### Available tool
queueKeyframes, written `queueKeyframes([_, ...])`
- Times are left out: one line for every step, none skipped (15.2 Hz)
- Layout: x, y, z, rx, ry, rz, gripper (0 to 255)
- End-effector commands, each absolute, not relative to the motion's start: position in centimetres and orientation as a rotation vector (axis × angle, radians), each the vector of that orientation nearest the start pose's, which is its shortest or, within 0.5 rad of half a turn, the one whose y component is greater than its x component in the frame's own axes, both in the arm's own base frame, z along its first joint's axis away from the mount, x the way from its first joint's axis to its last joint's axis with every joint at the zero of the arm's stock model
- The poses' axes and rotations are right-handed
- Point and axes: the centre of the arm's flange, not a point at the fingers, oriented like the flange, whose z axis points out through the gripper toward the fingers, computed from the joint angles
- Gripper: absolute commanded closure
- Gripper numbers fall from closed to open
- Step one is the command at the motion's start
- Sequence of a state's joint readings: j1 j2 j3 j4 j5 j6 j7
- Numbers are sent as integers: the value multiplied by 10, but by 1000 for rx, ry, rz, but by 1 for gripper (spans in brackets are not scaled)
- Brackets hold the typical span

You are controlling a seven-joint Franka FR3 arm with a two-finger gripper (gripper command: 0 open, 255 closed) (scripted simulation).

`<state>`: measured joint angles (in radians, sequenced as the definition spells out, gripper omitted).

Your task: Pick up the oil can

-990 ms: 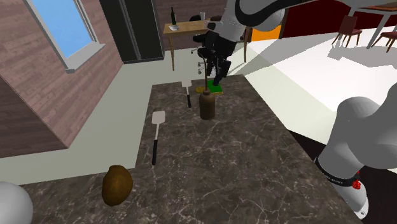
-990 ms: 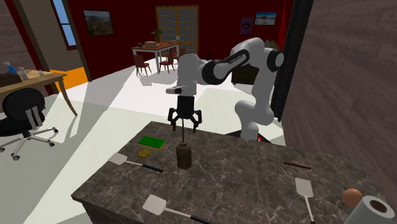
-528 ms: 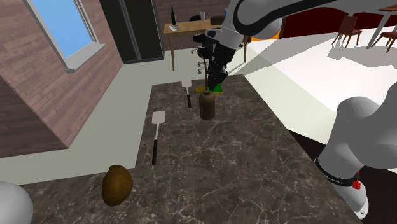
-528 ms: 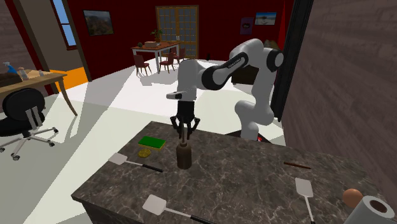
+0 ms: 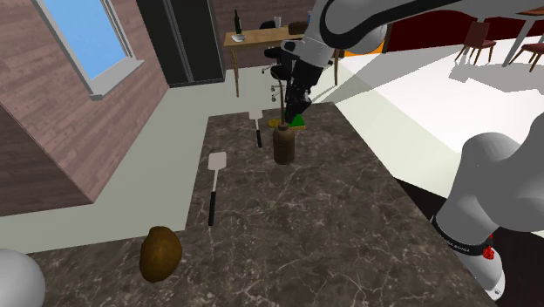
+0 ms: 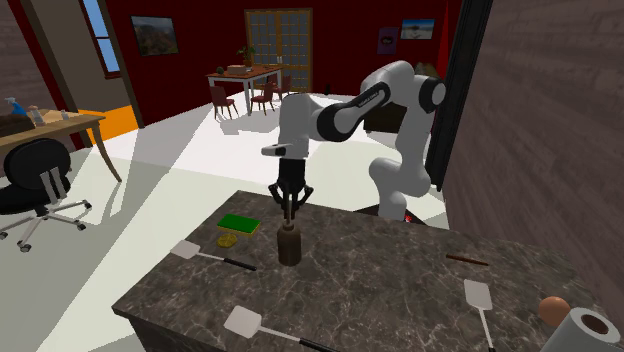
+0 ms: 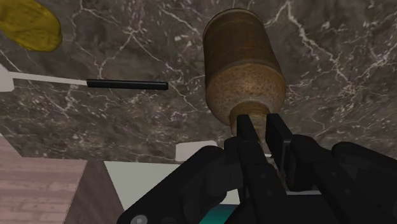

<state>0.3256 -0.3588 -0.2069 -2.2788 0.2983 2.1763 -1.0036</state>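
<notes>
Counter point(image 5: 349, 227), dark marble, white-veined. Oil can point(image 7: 243, 63), rusty brown, upright on the counter, just beside a white spatula point(image 5: 256, 116). Gripper point(image 7: 261, 126), mine: jaws drawn narrow, clasping the can's thin neck from above.

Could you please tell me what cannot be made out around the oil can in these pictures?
Brown rusty oil can: wrist view, the black pincer clasping its spout hides the tip.
Flat green pad: shoulder view, mostly covered by the pincer.
Yellow rounded thing: wrist view, cut by the edge; unidentifiable.
White paper roll: second exterior view, cut by the corner.
</notes>
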Motion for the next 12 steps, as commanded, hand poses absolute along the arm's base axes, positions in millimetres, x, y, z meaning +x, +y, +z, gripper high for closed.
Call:
queueKeyframes([466, 59, 526, -2547, -1368, -530, 255])
queueKeyframes([466, 59, 532, -2547, -1368, -530, 255])
queueKeyframes([466, 59, 537, -2547, -1368, -530, 255])
queueKeyframes([466, 59, 542, -2547, -1368, -530, 255])
queueKeyframes([466, 59, 547, -2547, -1368, -530, 255])
queueKeyframes([466, 59, 553, -2547, -1368, -530, 255])
queueKeyframes([466, 59, 558, -2547, -1368, -530, 255])
queueKeyframes([466, 59, 563, -2547, -1368, -530, 255])
queueKeyframes([466, 59, 568, -2547, -1368, -530, 255])
queueKeyframes([466, 59, 574, -2547, -1368, -530, 255])
queueKeyframes([466, 59, 579, -2547, -1368, -530, 255])
queueKeyframes([466, 59, 584, -2547, -1368, -530, 255])
